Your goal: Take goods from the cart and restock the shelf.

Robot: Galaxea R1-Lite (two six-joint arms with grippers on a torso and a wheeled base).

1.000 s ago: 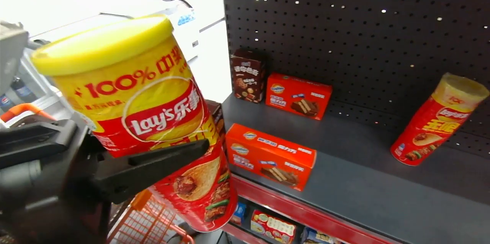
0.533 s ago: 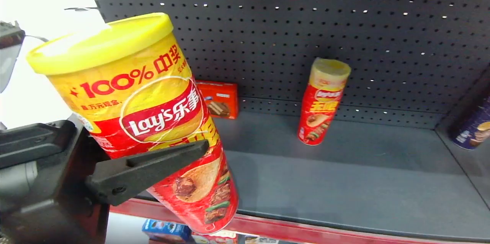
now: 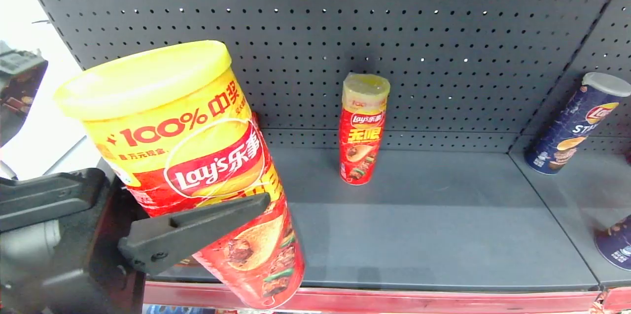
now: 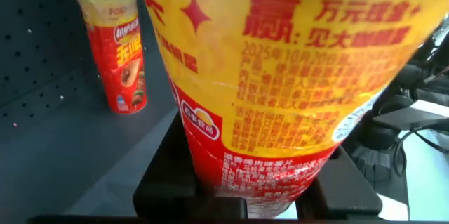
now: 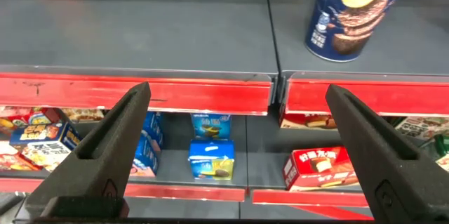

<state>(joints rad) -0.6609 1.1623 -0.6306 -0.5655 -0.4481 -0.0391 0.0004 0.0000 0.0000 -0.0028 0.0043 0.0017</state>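
Note:
A tall red and yellow chip can with a yellow lid is clamped in my left gripper, held tilted near the front left edge of the dark shelf; the same can sits close up between the left wrist view's black jaws. A matching can stands upright at the back of the shelf, also seen as the far can. My right gripper is open in front of the shelf's red front rail with nothing between its fingers.
A dark blue chip can stands upright in the bay to the right, and another blue can stands at the right edge. Boxed snacks fill the lower shelf. Bare shelf floor lies in front of the upright can.
The head camera has swung right along the shelf: the orange boxes left the picture and the blue cans came in. The held can stays in my left gripper, now slightly lower.

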